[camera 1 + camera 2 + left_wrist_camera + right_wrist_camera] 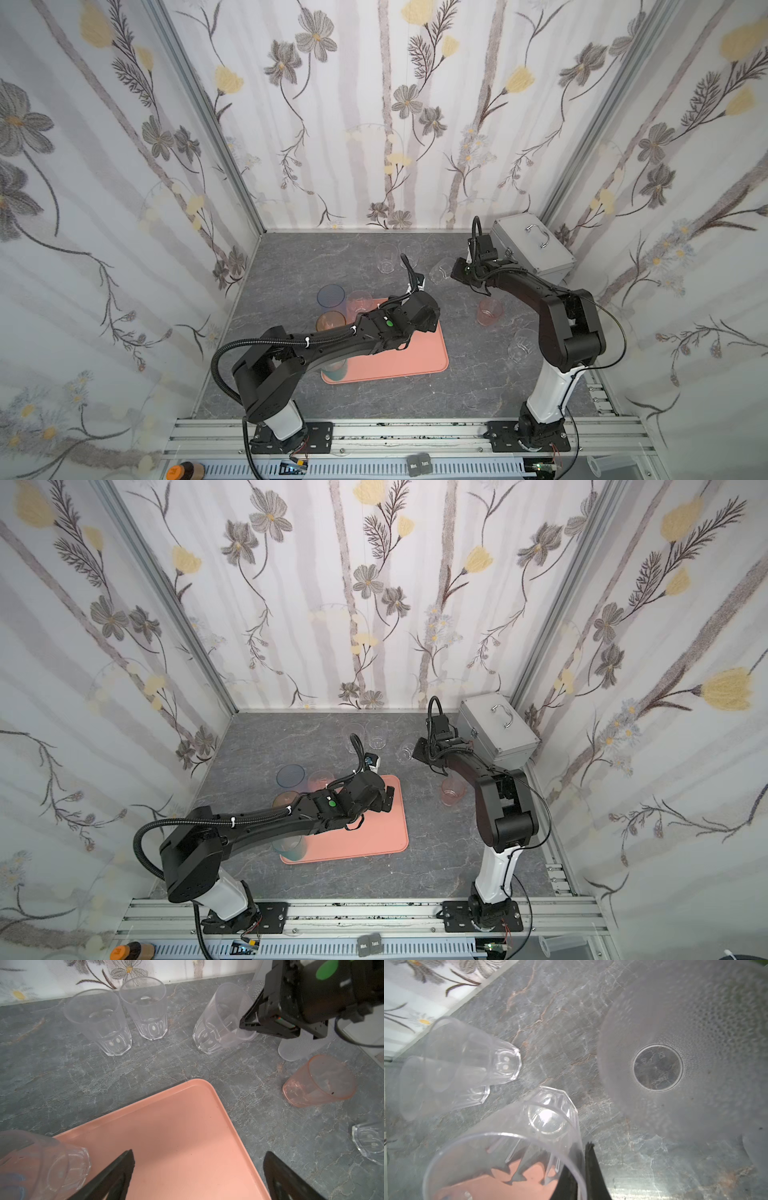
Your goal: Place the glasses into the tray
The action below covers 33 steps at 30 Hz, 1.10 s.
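My right gripper [581, 1165] is shut on the wall of a clear glass [546, 1118], one finger inside the rim and one outside. The glass is tilted with its base close to the table [220, 1016], at the back middle in both top views [440, 270] [403, 752]. My left gripper [198, 1157] hangs open and empty over the far end of the salmon tray [166, 1126] [399, 357]. A clear glass [52, 1167] stands on the tray beside the left fingers. Blue [331, 296], amber [330, 321] and teal [334, 370] glasses stand along the tray's left side.
Two upright clear glasses [99, 1022] [145, 1007] stand by the back wall. A frosted glass [695, 1064] is under my right wrist. A pink glass [489, 311] and a clear one [521, 345] are on the table to the right. A silver case [534, 247] fills the back right corner.
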### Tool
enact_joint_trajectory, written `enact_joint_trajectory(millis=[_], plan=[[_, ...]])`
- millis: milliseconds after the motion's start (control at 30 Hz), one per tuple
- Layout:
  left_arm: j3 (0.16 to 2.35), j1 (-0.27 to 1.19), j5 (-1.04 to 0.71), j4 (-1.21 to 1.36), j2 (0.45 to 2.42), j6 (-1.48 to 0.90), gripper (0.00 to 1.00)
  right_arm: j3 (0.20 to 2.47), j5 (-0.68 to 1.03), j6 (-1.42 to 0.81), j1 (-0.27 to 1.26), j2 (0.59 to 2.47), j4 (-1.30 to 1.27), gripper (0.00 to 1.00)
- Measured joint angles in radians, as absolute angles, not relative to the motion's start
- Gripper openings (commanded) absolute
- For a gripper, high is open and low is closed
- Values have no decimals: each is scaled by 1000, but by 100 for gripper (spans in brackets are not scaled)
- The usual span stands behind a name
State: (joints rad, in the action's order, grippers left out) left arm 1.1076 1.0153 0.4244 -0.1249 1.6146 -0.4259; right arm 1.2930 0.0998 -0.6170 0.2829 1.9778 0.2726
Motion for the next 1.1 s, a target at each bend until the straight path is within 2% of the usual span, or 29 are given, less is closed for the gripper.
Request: enact_joint_trajectory(millis=[267, 700, 867, 1100], plan=[[1085, 1000, 471, -124, 1494, -430, 100, 1174, 194, -582, 364, 1772, 266, 4], [931, 906, 466, -124, 1198, -434, 100, 1127, 295, -511, 639, 1648, 457, 3], [869, 889, 442, -139, 1135, -436, 100, 1158, 254, -476, 730, 1653, 582, 3], [832, 874, 442, -182, 1065, -440, 100, 1207, 76, -469, 907, 1717, 694, 3]])
